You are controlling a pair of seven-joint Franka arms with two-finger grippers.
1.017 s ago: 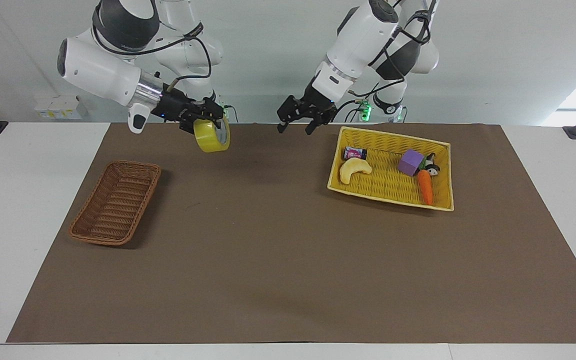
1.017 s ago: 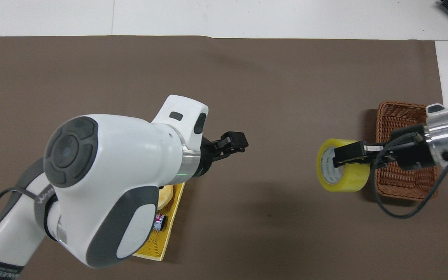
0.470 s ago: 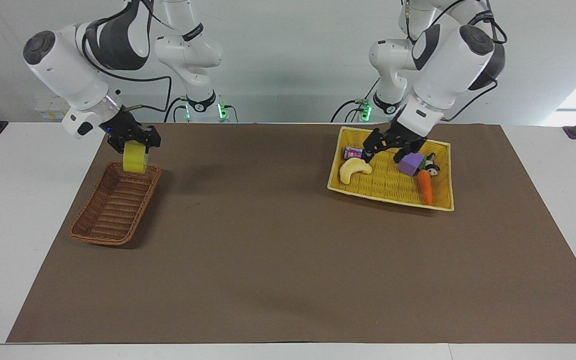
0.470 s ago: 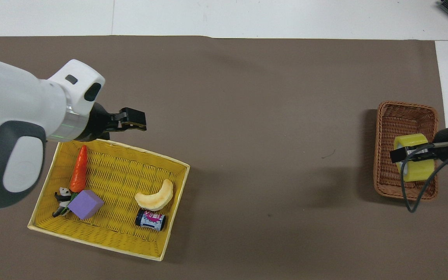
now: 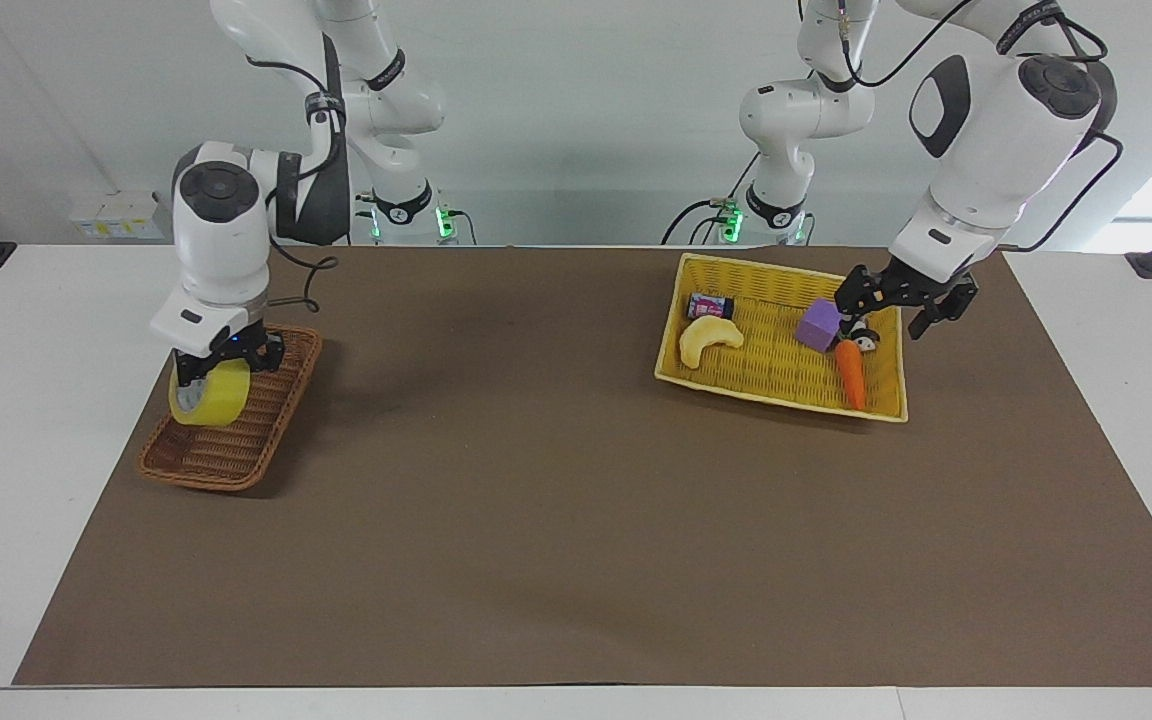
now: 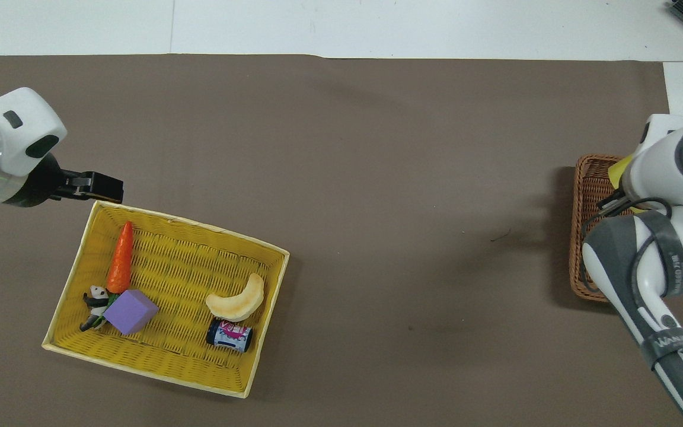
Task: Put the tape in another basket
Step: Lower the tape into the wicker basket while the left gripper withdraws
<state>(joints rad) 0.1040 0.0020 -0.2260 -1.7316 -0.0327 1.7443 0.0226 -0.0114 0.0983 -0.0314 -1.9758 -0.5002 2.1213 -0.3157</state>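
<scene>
1. The right gripper (image 5: 221, 362) points down at a slant over the brown basket (image 5: 221, 455) at the right arm's end of the table. Its fingers are clamped on the tape (image 5: 211, 398).
2. The tape hangs directly below that gripper, on edge, inside the basket's outline and over the half farther from the robots. I can't tell whether it is touching the weave yet.
3. The basket's long axis runs from near the robots to away from them. The roll sits between the long walls (a narrow fit, I'd say), so what's left looks like a short straight lowering, then letting go.
4. Toward the left arm's end, the left gripper (image 5: 891, 308) moves with its fingers spread over the end rim of the yellow basket (image 5: 776, 398), well apart from the tape.
</scene>
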